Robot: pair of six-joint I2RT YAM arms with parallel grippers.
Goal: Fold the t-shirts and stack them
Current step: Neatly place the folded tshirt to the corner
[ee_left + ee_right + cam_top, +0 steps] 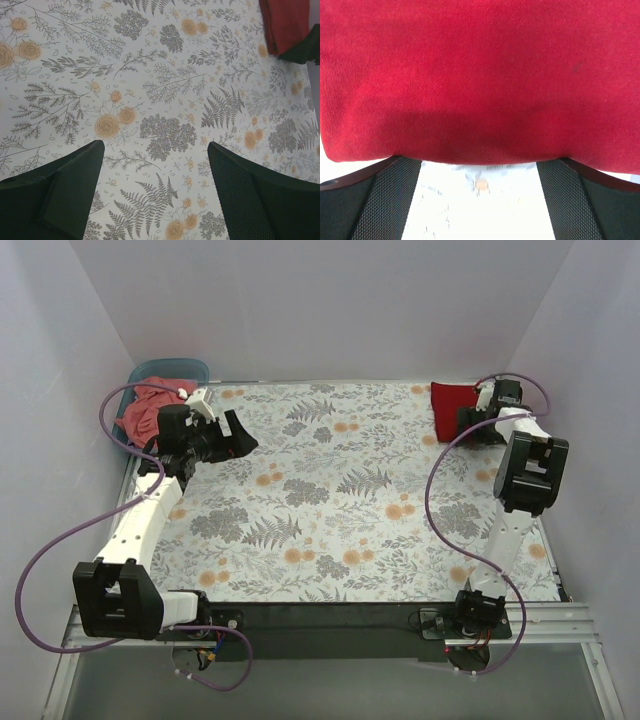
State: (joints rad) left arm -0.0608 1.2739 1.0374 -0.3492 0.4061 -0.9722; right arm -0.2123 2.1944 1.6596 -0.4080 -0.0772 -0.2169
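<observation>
Apparently between shirts: done with the folded crimson t-shirt point(450, 400) at the far right corner of the bench point(330, 500), with the right fingers point(385, 200) spread wide at its edge, gripping nothing. Next, probably calls for sending the left fingers point(65, 195), likewise wide open over bare bench, into the teal tub point(170, 368) at far left for the crumpled salmon-pink t-shirt point(148, 412). Counting up: two t-shirts, one tub.
</observation>
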